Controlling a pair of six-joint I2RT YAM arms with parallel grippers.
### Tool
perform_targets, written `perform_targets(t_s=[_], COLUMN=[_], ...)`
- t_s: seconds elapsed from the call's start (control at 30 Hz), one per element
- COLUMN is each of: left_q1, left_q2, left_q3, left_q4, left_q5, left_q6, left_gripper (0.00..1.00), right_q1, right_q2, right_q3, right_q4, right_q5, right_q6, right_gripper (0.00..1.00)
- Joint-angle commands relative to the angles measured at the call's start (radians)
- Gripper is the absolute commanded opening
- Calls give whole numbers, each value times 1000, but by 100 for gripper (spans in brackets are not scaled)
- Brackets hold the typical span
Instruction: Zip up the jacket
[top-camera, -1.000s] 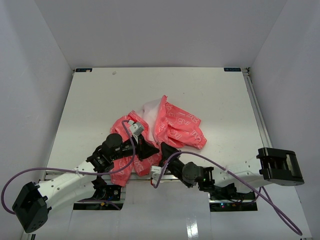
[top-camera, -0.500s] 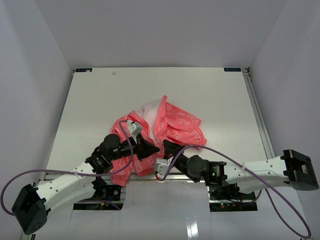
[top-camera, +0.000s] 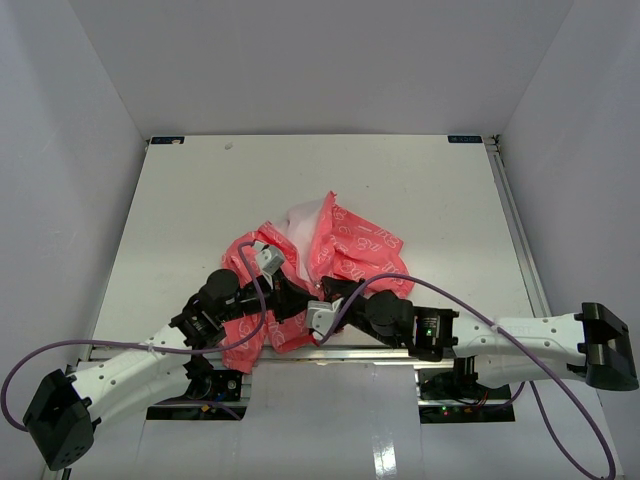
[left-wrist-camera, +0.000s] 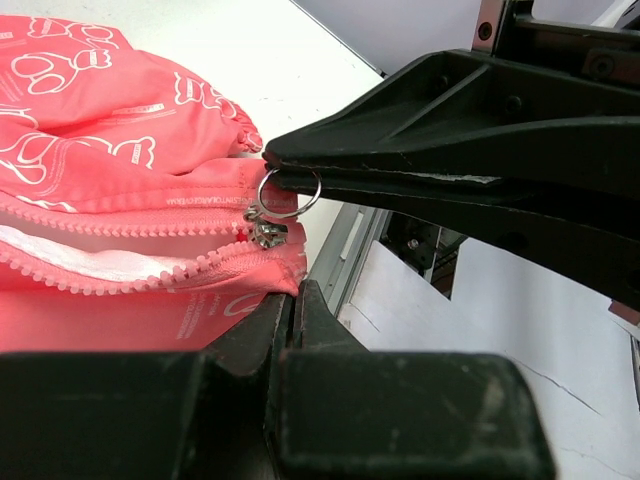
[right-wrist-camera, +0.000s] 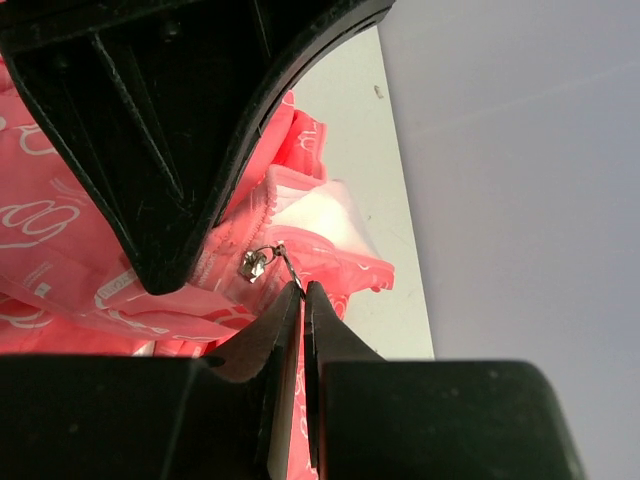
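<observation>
Crumpled jacket (top-camera: 355, 250), long axis slanting from its zipper ring (left-wrist-camera: 289, 194) toward the far right. The right gripper (right-wrist-camera: 303, 290) pinches that ring, and the left gripper (left-wrist-camera: 296, 292) is clamped on the hem (left-wrist-camera: 262, 268) just beside it.

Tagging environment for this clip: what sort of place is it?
Probably a lab robot test cell, not a home: plain white panels box in a white table, the left arm and right arm are bolted at its near edge, and one coral-pink jacket lies on it.
</observation>
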Motion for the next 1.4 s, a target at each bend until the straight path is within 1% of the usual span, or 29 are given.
perform_targets(t_s=[0.0,0.07,0.23,0.33,0.43,0.57,0.8,0.87,0.9,0.97,1.0,1.03,1.07,1.1,1.13,1.23,1.33,1.37], left_q1=[-10,-11,-11,-9,-9,-11,-9,-11,-11,-11,-11,-10,-11,-10,-9,-10,-11,-11], left_q2=[-8,-4,3,-3,1,12,24,24,23,20,18,17,14,13,10,11,44,59], left_q3=[-15,-17,-21,-25,-30,-35,-42,-41,-42,-50,-53,-57,-58,-60,-66,-80,-76,-83], left_q4=[11,17,19,22,24,28,42,38,38,43,45,50,52,56,66,87,66,66], left_q5=[67,70,69,71,71,72,75,74,74,74,72,71,71,76,83,92,81,76], left_q6=[3,1,2,2,2,3,1,2,2,3,9,11,14,18,22,24,-9,-38], left_gripper=[0,0,0,0,0,0,0,0,0,0,0,0,0,0,0,0,0,0], right_q1=[-24,-36,-75,-120,-156,-211,-269,-282,-291,-317,-332,-366,-386,-418,-431,-476,-501,-503], right_q2=[17,50,120,165,210,226,224,215,205,176,165,157,151,144,141,143,139,145], right_q3=[70,80,97,117,136,136,141,157,174,227,265,289,312,352,371,417,408,389], right_q4=[-3,40,132,158,168,199,204,163,113,-56,-103,-152,-204,-299,-341,-448,-469,-466], right_q5=[-33,-17,-42,-84,-93,-118,-173,-184,-199,-258,-290,-313,-349,-423,-456,-627,-723,-725], right_q6=[48,83,170,209,232,265,311,352,382,455,493,563,601,633,673,744,840,860], right_gripper=[8,8,8,8,8,8,8,8,8,10,12,19,23,30,33,40,46,46])
